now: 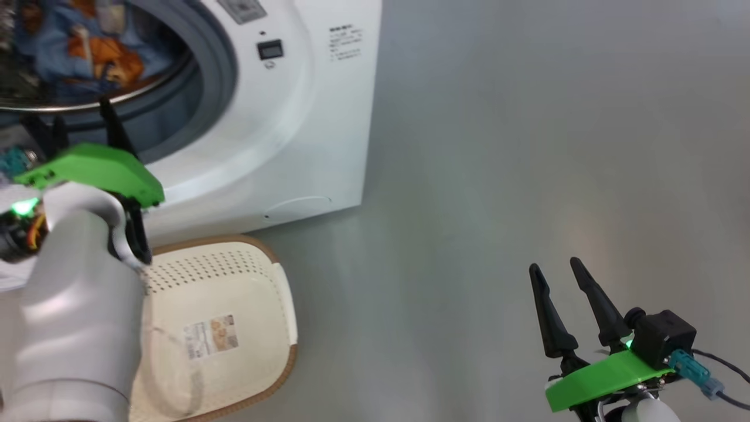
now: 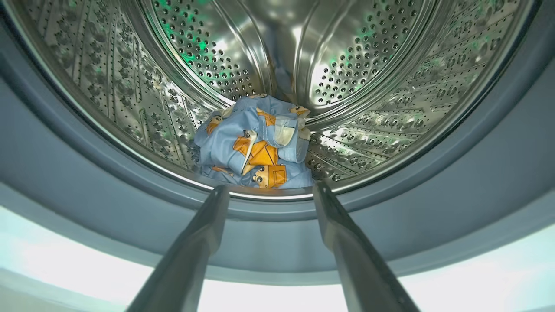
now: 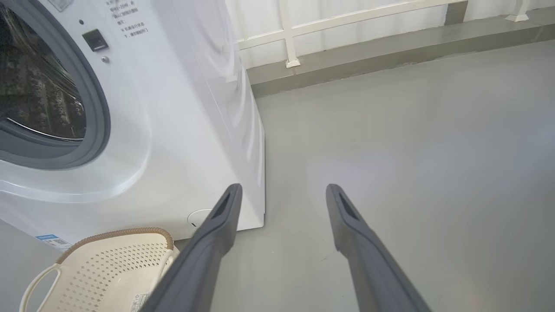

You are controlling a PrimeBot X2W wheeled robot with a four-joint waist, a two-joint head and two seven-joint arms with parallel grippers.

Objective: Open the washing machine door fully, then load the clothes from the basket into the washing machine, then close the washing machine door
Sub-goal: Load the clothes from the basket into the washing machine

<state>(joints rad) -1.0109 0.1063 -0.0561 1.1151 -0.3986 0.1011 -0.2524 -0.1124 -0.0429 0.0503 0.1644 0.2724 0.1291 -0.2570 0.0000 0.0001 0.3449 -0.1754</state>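
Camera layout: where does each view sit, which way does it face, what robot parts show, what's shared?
Head view: on the head, looking down at white front-loading washing machine and cream perforated plastic basket; left gripper, right gripper show.
Left wrist view: at the opening, facing into the perforated steel drum holding light blue printed clothes; own fingers.
Right wrist view: over grey floor, facing the machine's front corner; own fingers.
Shared: machine and basket, head and right wrist.

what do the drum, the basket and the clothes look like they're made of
Drum: looks like polished steel, mirror-bright, with punched holes. Basket: seemingly moulded plastic, matte cream, perforated, with a brown woven-look rim. Clothes: soft printed fabric, possibly cotton, crumpled into folds.
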